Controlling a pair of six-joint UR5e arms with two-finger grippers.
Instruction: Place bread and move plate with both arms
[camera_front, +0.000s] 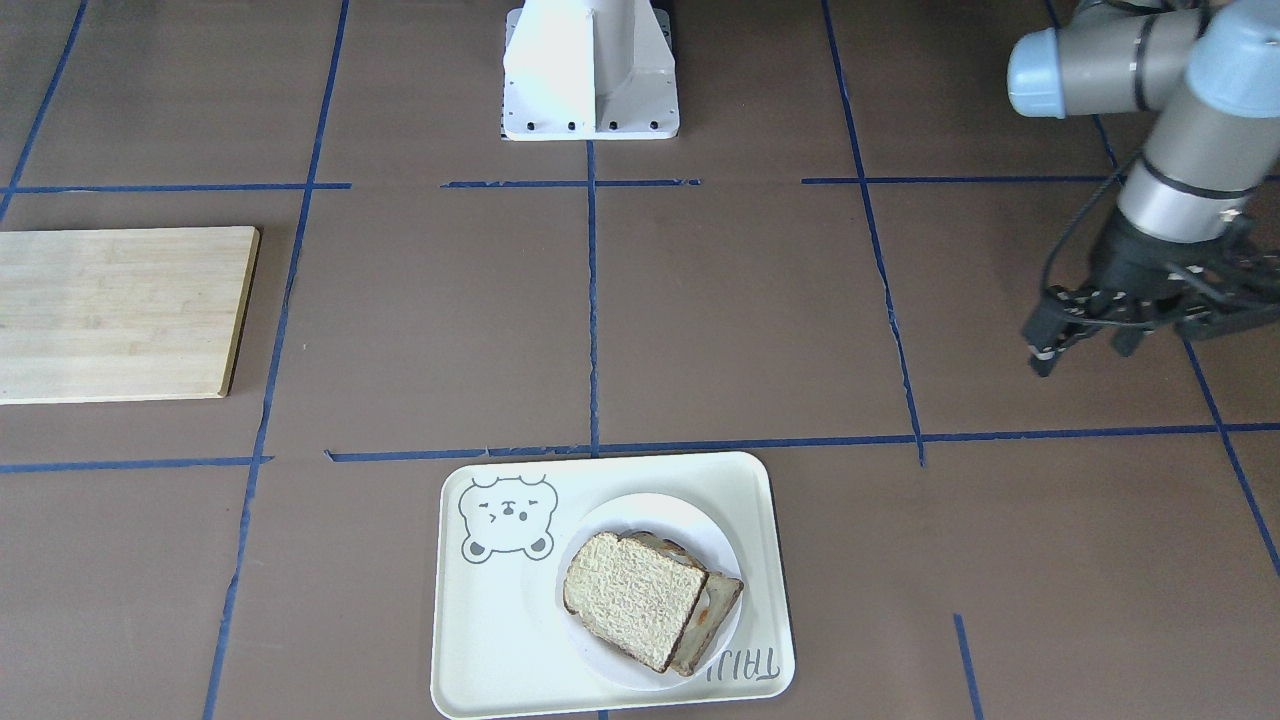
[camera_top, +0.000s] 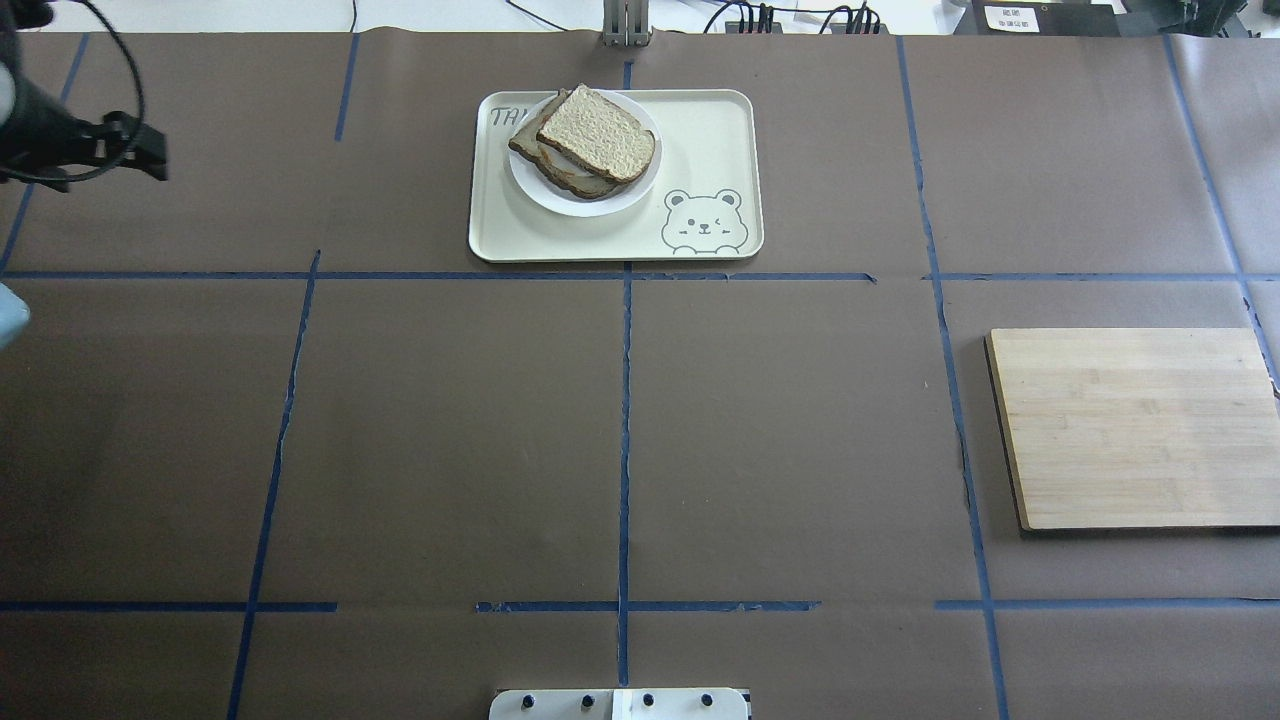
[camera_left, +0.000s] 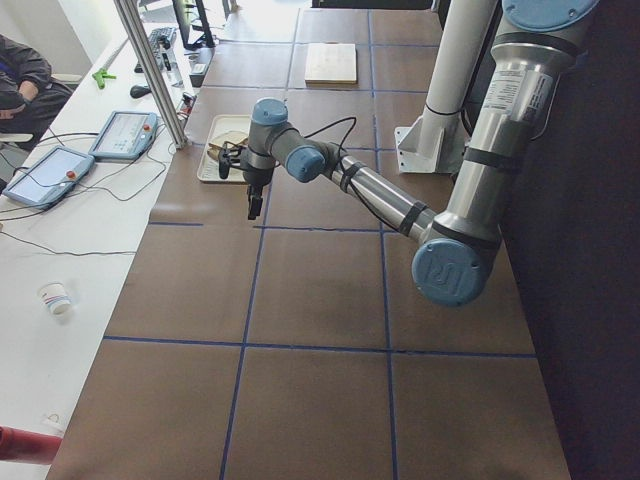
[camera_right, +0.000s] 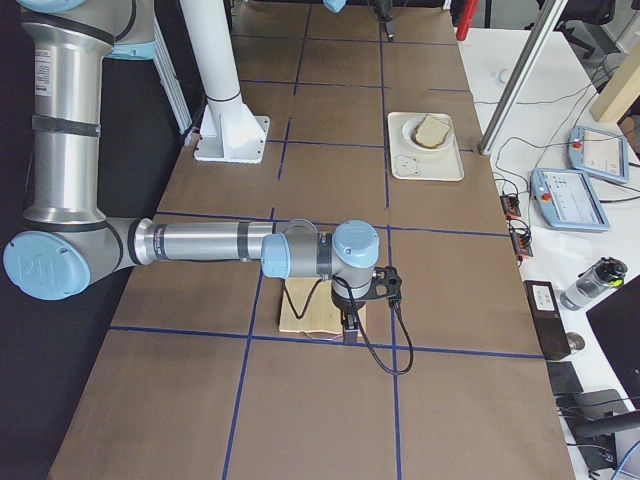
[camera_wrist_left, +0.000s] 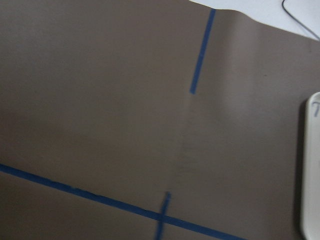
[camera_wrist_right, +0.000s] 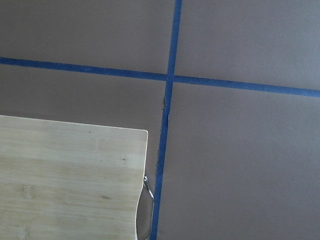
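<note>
The plain bread slice (camera_front: 632, 596) lies on top of another slice on the small white plate (camera_front: 650, 505). The plate sits on the cream bear tray (camera_front: 500, 640). In the overhead view the bread (camera_top: 598, 133) and plate (camera_top: 600, 207) are at the far middle of the table. My left gripper (camera_front: 1085, 345) hangs over bare table well to one side of the tray; it looks open and empty, and also shows in the overhead view (camera_top: 150, 160). My right gripper (camera_right: 350, 325) shows only in the exterior right view, over the wooden board's edge. I cannot tell whether it is open or shut.
A wooden cutting board (camera_top: 1130, 425) lies on my right side of the table, bare on top; its corner shows in the right wrist view (camera_wrist_right: 70, 180). The white pedestal (camera_front: 590, 70) stands at the table's near edge. The tray's edge (camera_wrist_left: 312, 165) shows in the left wrist view.
</note>
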